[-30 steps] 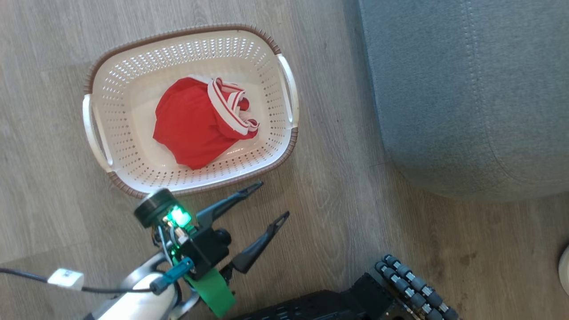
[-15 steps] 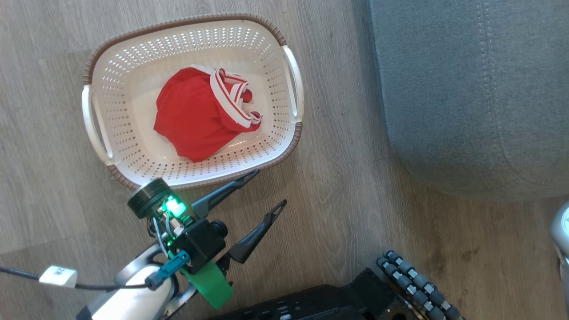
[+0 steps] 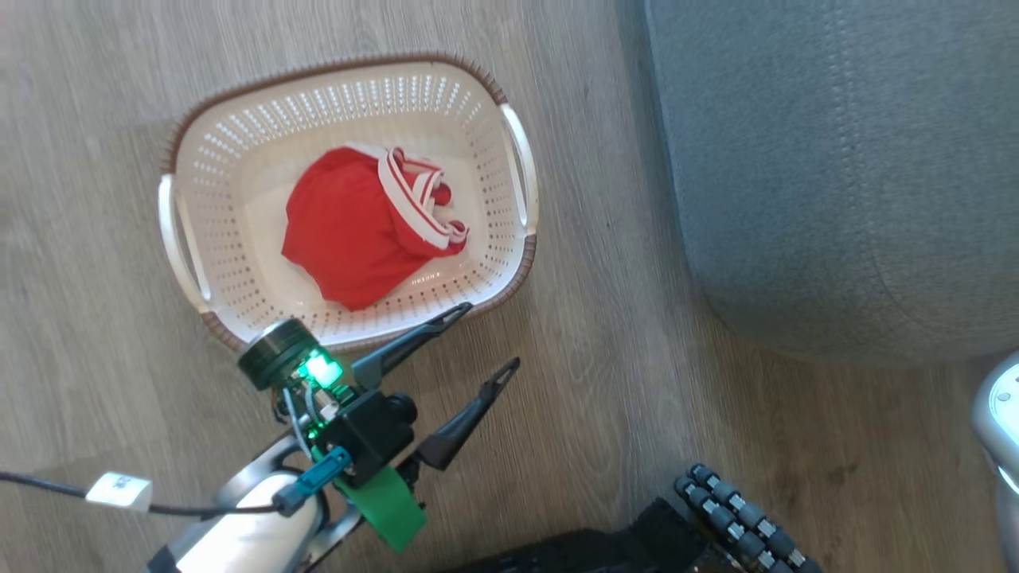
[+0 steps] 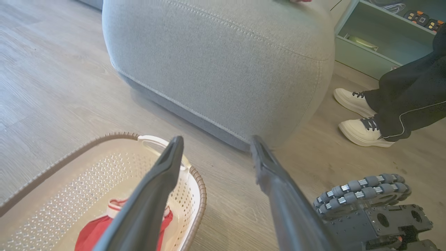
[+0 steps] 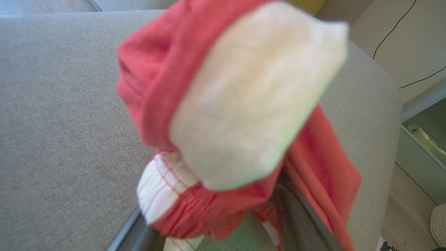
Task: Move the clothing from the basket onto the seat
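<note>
The cream basket (image 3: 350, 65) with a brown rim stands on the wood floor, and one piece of red clothing (image 3: 350, 231) with white striped trim lies in it. My left gripper (image 3: 489, 336) hovers open and empty just outside the basket's near rim (image 4: 198, 188), beside the clothing (image 4: 94, 233). The grey seat (image 3: 836, 159) rises to the right of the basket. In the right wrist view a second red garment (image 5: 153, 69), blurred, hangs over my right gripper (image 5: 216, 209) above the seat's top (image 5: 62, 122). Its fingers (image 5: 129, 228) stand spread apart under the cloth.
A person's white shoes (image 4: 362, 132) and dark trousers stand beyond the seat's corner (image 4: 223, 62), near a teal shelf (image 4: 379, 42). My base with its roller wheels (image 3: 740, 517) is at the bottom. A pale rounded part (image 3: 999, 414) shows at the right edge.
The head view has shifted slightly, so the camera moved. The basket, its clothing and my left gripper keep their places. The pale rounded part at the right edge shows more.
</note>
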Controlling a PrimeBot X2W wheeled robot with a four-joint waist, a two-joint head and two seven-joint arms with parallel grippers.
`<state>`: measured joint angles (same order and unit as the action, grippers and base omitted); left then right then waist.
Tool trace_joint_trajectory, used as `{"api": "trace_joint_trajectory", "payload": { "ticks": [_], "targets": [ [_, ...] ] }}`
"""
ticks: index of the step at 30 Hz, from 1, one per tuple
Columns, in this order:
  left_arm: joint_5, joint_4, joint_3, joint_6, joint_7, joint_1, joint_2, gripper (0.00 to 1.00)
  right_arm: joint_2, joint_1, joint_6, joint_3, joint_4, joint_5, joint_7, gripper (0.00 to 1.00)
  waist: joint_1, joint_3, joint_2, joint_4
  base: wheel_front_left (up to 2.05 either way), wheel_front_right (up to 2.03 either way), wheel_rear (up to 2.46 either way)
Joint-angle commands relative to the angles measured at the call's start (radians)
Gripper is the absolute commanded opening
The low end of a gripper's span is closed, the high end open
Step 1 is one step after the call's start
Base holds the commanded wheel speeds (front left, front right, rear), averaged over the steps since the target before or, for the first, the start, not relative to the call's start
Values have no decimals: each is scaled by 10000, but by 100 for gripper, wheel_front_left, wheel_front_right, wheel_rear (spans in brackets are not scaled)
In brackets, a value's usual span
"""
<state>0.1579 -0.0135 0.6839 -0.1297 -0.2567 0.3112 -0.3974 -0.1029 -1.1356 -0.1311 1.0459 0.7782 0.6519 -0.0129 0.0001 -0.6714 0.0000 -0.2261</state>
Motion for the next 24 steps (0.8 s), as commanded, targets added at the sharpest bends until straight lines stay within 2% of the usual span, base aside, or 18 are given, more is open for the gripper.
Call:
{"api": "trace_joint_trajectory", "payload": {
  "ticks": [1,8,15,20,24],
  "targets": [
    [-75,-196,-140,-10,-51,87,113,100,-137,77,4,-299,-241,106,74,100,-1,420,0,12,0,0,0],
    [-127,203,136,-10,-51,19,736,100,-488,645,4,-1256,-58,107,159,100,-1,1844,0,29,0,0,0],
    [-125,550,-29,-10,-51,-119,1265,100,-834,859,4,-2046,455,107,399,100,-1,3175,0,19,0,0,0],
    [7,831,-546,-10,-51,-394,1829,100,-1154,856,4,-2840,855,-127,792,100,-1,4215,0,125,0,0,0],
    [17,1047,-1037,-9,-51,-713,2339,100,-1301,789,4,-3652,1366,-803,1388,100,-1,4935,0,290,0,0,0]
  ]
}}
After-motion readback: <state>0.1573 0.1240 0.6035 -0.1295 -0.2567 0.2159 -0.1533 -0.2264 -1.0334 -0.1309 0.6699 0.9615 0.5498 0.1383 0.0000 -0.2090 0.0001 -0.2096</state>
